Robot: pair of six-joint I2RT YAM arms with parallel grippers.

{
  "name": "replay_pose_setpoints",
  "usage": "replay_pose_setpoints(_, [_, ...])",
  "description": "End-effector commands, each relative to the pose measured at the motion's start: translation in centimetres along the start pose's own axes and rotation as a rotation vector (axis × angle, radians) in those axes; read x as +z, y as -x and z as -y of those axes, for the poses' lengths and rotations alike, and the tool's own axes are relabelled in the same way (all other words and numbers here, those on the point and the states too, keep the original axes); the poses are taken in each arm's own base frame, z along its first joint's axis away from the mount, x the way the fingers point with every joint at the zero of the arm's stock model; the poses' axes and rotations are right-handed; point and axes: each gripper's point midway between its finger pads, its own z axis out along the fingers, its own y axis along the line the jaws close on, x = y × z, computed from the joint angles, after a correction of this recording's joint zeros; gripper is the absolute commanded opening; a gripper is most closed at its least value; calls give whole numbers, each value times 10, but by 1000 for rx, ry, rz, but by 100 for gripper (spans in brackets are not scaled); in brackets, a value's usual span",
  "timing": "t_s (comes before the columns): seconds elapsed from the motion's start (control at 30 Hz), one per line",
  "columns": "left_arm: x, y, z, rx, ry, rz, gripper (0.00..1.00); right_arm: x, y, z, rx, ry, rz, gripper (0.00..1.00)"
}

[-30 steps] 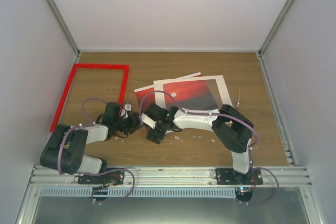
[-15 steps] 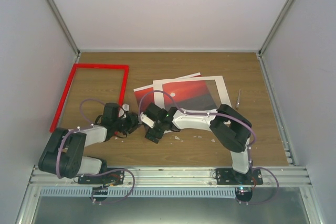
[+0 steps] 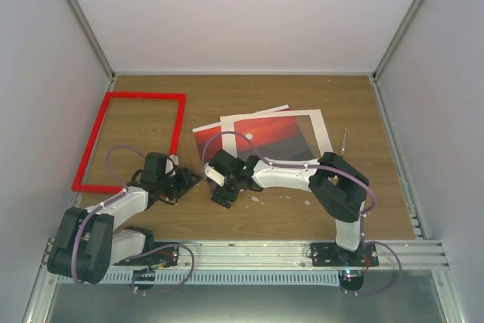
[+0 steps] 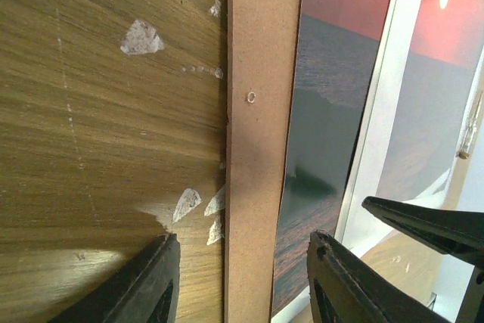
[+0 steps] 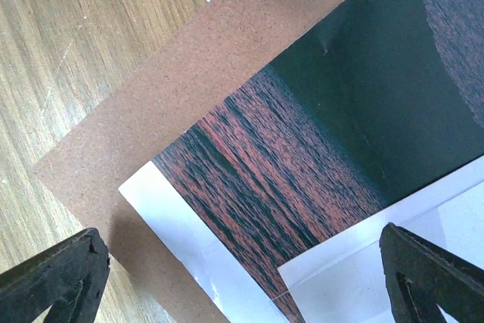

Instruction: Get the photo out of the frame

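The left jaws are half closed astride the brown backing board (image 4: 253, 149), which is peeking out along the left side of the photo (image 3: 272, 135). The right jaws are spreading wide, hovering over the photo's near left corner. The red frame (image 3: 147, 96) is lying on the worktop (image 3: 363, 111) left of the photo, apart from it.

Everything on the table (image 3: 265, 88), counted
One frame (image 3: 147, 95), one photo (image 5: 302, 164), one white mat (image 3: 318, 130), one brown board (image 4: 253, 149), one thin stick (image 3: 342, 141) at the right, two arms: left arm (image 3: 125, 200), right arm (image 3: 287, 174).
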Motion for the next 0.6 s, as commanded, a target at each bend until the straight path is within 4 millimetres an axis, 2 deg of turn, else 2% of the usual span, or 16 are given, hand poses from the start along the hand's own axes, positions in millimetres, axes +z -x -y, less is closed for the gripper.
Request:
replay_pose_setpoints(0.0, [0,-4,-20,5,89,-7,48,3,8,-4,-27,11,3,98])
replay_pose_setpoints(0.17, [5,-10,-25,5,97,-30,44,8,18,-4,-28,15,14,98])
replay_pose_setpoints(0.3, [9,-15,-29,4,101,-49,41,15,17,-4,-30,15,1,98])
replay_pose_setpoints(0.57, [12,-21,-32,-1,101,-59,37,31,-12,-6,-33,23,-111,97])
